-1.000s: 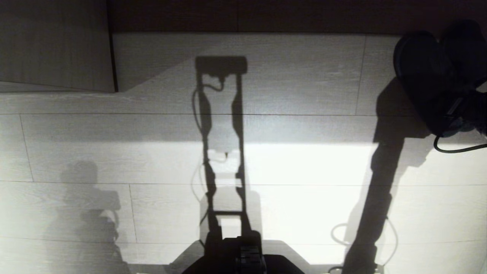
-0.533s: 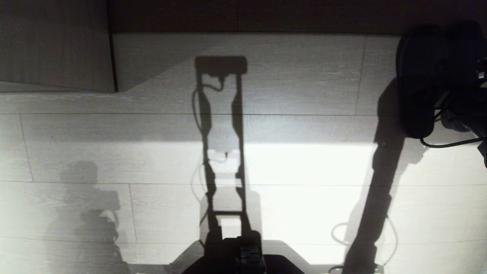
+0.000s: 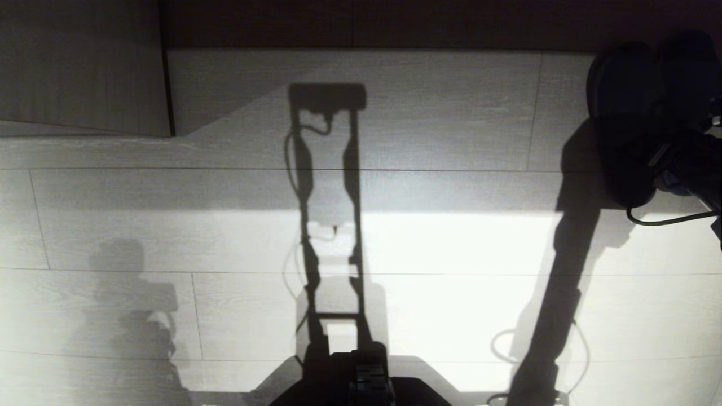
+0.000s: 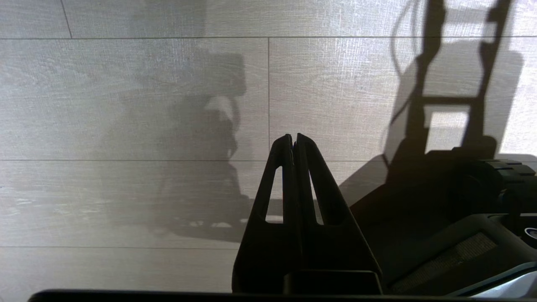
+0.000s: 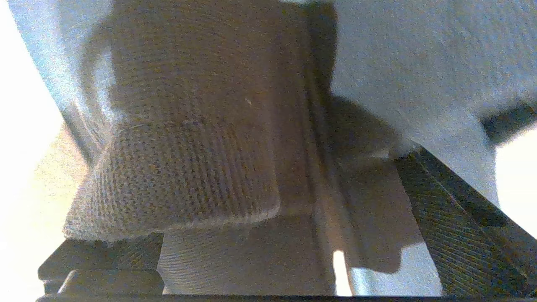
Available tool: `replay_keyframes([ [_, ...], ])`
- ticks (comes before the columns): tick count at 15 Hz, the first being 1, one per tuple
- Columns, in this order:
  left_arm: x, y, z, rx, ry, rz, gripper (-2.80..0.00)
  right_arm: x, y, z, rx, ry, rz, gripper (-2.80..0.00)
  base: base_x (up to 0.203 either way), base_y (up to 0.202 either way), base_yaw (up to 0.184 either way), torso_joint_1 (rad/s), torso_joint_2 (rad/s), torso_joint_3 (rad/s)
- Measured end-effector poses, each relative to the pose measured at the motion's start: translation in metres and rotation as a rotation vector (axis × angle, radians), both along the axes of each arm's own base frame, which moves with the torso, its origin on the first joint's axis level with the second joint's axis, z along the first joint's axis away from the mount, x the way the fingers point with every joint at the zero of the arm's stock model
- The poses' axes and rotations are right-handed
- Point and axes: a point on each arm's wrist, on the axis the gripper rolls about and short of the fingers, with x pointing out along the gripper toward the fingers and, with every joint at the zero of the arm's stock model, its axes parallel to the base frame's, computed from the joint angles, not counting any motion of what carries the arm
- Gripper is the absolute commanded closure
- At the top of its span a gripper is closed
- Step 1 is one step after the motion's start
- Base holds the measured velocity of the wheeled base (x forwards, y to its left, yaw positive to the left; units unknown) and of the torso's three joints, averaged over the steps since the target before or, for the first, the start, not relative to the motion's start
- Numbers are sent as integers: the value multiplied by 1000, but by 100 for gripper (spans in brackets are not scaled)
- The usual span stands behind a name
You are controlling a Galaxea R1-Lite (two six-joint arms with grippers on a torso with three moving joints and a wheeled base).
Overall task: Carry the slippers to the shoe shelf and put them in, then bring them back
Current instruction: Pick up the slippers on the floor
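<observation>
Now, head view: we're seeing the slippers (image 3: 632, 124) lying on the floor (image 3: 440, 248) at far right, right gripper (image 3: 685, 160) at them. L wrist: left gripper (image 4: 293, 140) hanging closed over floor. R wrist: right fingers (image 5: 457, 222) standing wide, straddling a slipper, w/o clamping it.

I see my right gripper (image 3: 685, 163) shifted at the far right edge of the floor: a second ago it sat lower over the near end of the slippers (image 3: 626, 113), then swung left, away from the right edge, and now it has come back slightly right. The left slipper's near end looked longest mid-move; now more of it is covered again. The cable (image 3: 665, 219) loop below sits slightly further left than at first.
</observation>
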Motion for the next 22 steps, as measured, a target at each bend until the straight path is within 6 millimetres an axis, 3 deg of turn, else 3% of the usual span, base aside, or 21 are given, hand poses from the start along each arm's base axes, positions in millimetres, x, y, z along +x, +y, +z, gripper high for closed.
replay_keyframes([
  [8, 0, 0, 0, 0, 0, 0, 0, -5, -21, -10, 7, 30, -58, -280, 0, 0, 0, 0, 0, 0],
  [12, 0, 0, 0, 0, 0, 0, 0, 2, -19, 8, -4, -78, -35, -280, 0, 0, 0, 0, 0, 0],
  [22, 0, 0, 0, 0, 0, 0, 0, 24, -17, 22, -48, -173, 7, -280, 0, 0, 0, 0, 0, 0],
])
